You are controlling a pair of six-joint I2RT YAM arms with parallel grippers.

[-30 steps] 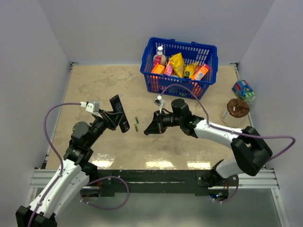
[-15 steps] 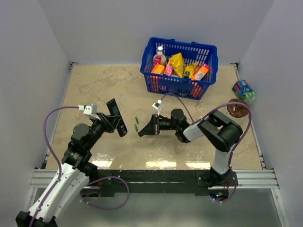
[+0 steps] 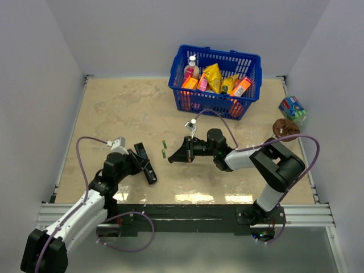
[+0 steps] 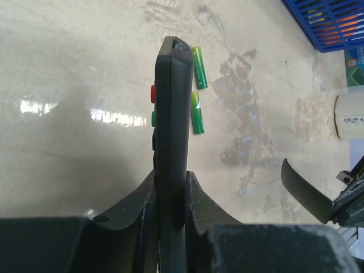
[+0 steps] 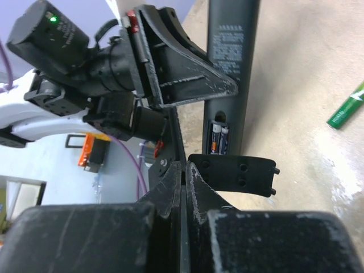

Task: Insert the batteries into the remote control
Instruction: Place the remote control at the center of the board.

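My left gripper (image 3: pixel 139 161) (image 4: pixel 170 173) is shut on the black remote control (image 3: pixel 151 175) (image 4: pixel 172 108), held edge-on low over the table. Seen from the right wrist, the remote control (image 5: pixel 230 57) shows its back, and two dark cells (image 5: pixel 219 137) sit in its open compartment. Two green batteries (image 3: pixel 164 148) (image 4: pixel 197 112) lie end to end on the table just right of the remote's far half; one battery (image 5: pixel 347 108) shows in the right wrist view. My right gripper (image 3: pixel 173 158) (image 5: pixel 186 165) is shut on a thin black battery cover (image 5: pixel 233 173) (image 4: pixel 304 190), right of the batteries.
A blue basket (image 3: pixel 251 63) full of packets and a bottle stands at the back. A brown lump (image 3: pixel 285 129) and a green-blue box (image 3: pixel 292 108) lie at the right edge. Grey walls close in both sides.
My left arm has drawn back toward the near edge and lowered the remote closer to the table. The right arm folded its elbow and its gripper shifted slightly left, still holding the cover.
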